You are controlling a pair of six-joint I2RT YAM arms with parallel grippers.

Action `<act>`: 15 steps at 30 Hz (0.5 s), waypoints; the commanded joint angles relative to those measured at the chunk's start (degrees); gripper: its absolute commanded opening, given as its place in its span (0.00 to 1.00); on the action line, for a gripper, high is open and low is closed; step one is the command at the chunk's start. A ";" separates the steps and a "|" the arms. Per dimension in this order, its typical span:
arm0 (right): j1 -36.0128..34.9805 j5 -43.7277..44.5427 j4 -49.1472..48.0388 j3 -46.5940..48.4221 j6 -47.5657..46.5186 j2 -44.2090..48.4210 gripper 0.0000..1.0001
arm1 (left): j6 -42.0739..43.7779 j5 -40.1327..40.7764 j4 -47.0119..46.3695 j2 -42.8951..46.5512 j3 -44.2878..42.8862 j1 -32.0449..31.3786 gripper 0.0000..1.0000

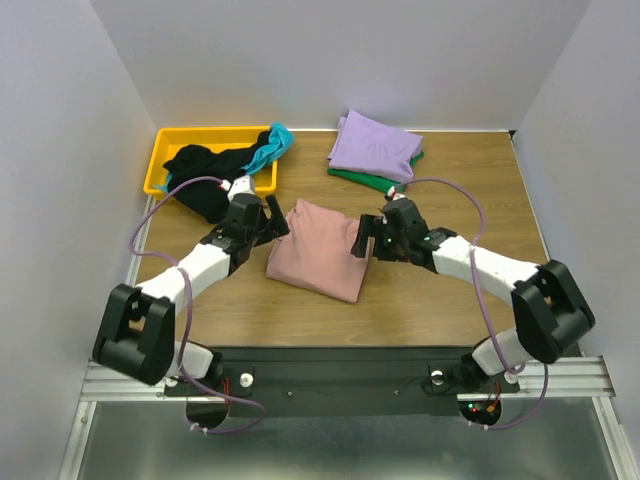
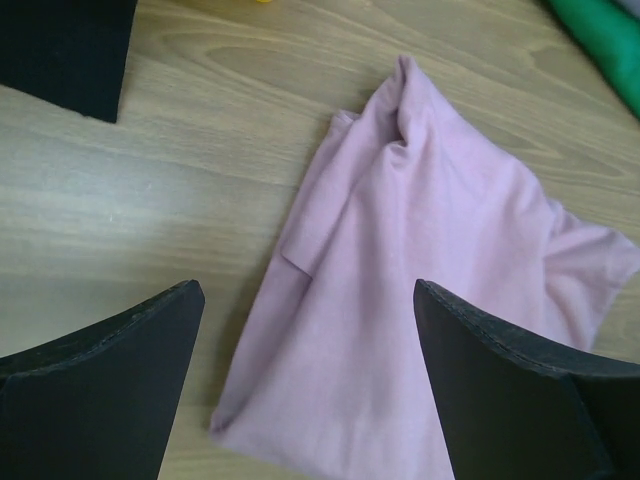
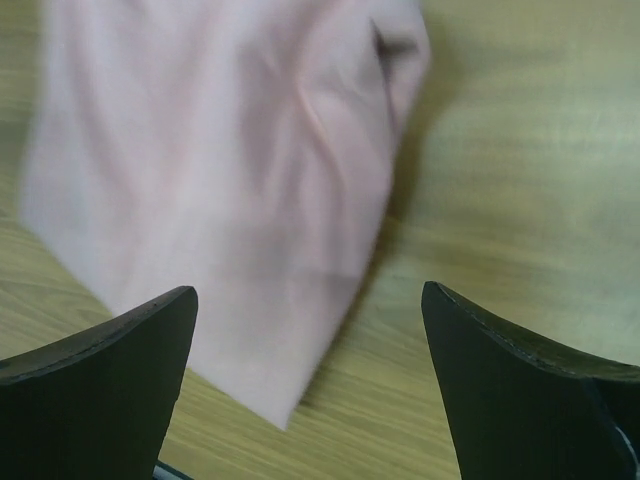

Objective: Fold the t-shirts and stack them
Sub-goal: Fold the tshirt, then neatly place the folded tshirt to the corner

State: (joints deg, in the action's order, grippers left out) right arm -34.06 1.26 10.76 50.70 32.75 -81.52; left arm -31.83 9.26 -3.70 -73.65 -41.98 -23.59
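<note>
Desk [image 1: 450,290]: wood-grain top, enclosed by plain white walls [image 1: 350,60].
Pink t-shirt [image 1: 320,250]: folded, desk centre, between both arms.
Stack: lavender t-shirt [image 1: 375,145] on green t-shirt [image 1: 362,180], far right.
Left fingers [image 2: 110,390]: wide, empty.
Right fingers [image 3: 100,380]: wide, empty.

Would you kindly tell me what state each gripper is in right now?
Left gripper: open, holding nothing, by the pink t-shirt.
Right gripper: open, holding nothing, by the same shirt.
</note>
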 commanded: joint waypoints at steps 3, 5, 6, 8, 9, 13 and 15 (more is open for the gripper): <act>-0.04 2.35 0.40 1.51 9.69 -7.68 0.95 | 6.87 -10.56 -4.73 -8.87 -4.95 2.59 0.98; 0.05 1.30 0.31 2.12 10.05 -10.06 0.92 | 7.49 -12.24 -5.08 -12.30 -5.92 2.59 0.98; 0.05 0.86 0.31 2.47 10.05 -11.11 0.91 | 7.49 -12.68 -5.35 -13.35 -6.10 2.59 0.98; 0.05 0.85 0.22 3.44 10.22 -14.36 0.89 | 7.49 -13.30 -5.26 -16.96 -6.54 2.59 0.94; 0.05 0.50 0.22 3.88 10.23 -15.50 0.84 | 7.49 -13.47 -4.91 -18.10 -7.41 2.59 0.91; -0.04 -0.46 -0.04 5.90 10.23 -19.21 0.68 | 7.58 -15.94 -5.17 -22.85 -7.86 2.59 0.80; 0.05 -2.47 -0.22 7.22 9.88 -21.13 0.62 | 7.49 -15.24 -5.09 -23.91 -8.29 2.59 0.74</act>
State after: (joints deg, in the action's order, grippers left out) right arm -34.09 1.23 10.48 56.40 41.93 -98.85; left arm -25.32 -4.14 -8.78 -95.64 -48.95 -20.97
